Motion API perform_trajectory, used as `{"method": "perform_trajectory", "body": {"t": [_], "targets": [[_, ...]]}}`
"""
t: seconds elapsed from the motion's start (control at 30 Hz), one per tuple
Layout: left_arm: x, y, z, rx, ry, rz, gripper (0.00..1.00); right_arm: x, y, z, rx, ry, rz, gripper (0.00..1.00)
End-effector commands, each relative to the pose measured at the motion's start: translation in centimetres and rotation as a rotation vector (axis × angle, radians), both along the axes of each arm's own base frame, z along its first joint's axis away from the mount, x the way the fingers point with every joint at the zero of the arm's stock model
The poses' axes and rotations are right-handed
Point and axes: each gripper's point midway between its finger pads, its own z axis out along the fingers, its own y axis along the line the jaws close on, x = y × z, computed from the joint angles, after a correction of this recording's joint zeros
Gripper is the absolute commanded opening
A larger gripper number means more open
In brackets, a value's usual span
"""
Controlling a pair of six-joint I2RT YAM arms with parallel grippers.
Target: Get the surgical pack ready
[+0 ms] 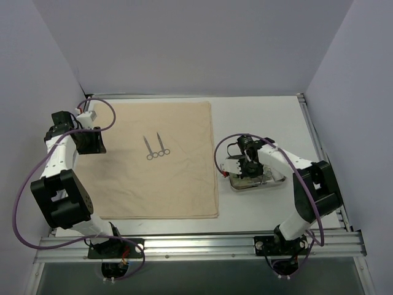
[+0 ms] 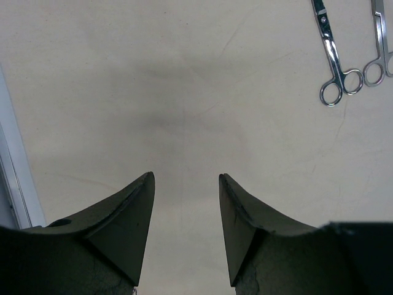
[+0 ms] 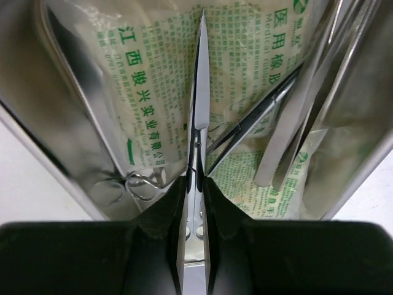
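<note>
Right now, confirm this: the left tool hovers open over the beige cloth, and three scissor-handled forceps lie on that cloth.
Wrong on the count: two scissor-handled forceps lie on the beige cloth, not three, as the top external view shows. The left tool does hover open over that cloth.
</note>
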Motion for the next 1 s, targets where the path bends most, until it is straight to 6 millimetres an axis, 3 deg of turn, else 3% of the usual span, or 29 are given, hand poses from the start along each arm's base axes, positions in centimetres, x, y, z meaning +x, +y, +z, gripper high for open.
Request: {"method": "perform_trajectory", "body": {"t": [0.0,0.17,0.27,0.3,0.43,0.53,0.67,0.7,0.73,0.8,0.83,0.93,0.97], "targets": [[1.5,0.6,1.8,0.017,-0.077,-0.001,0.56,0.4,-0.9,-0.1,-0.046,-0.010,0.029,0.00],[1.3,0.8,1.8,0.020,-0.072,0.000,0.56,1.3,-1.2,0.0,-0.071,-0.026,0.025,0.10],[1.3,0.7,1.7,0.019,-0.068,-0.002,0.56,1.5,-1.2,0.7,-0.071,-0.035,0.015,0.24],[1.3,0.7,1.7,0.019,-0.068,-0.002,0.56,1.4,-1.2,1.0,-0.072,-0.037,0.016,0.34],[1.3,0.6,1.8,0.015,-0.066,-0.005,0.56,1.1,-0.8,2.2,-0.061,-0.059,-0.007,0.45],[1.1,0.6,2.0,0.011,-0.062,-0.006,0.56,2.7,-0.1,5.4,-0.037,-0.149,-0.046,0.48],[0.8,0.6,2.1,0.019,-0.056,-0.007,0.56,6.7,2.3,12.6,0.088,-0.381,-0.163,0.49],[0.6,0.8,2.2,0.037,-0.053,-0.003,0.56,8.3,2.9,15.8,0.123,-0.492,-0.200,0.49],[0.4,1.0,2.2,0.046,-0.048,0.001,0.56,9.6,4.8,18.1,0.183,-0.585,-0.208,0.49],[0.0,1.7,2.3,0.090,-0.034,0.020,0.56,11.0,6.7,22.4,0.273,-0.732,-0.276,0.50],[-0.1,2.1,2.5,0.110,-0.030,0.030,0.56,11.8,9.0,24.5,0.361,-0.813,-0.281,0.50],[-0.8,3.3,3.2,0.192,-0.024,0.056,0.56,13.7,12.6,28.9,0.591,-0.911,-0.395,0.57],[-1.1,3.5,3.5,0.206,-0.022,0.060,0.56,14.6,13.7,28.7,0.634,-0.894,-0.425,0.59]]}}
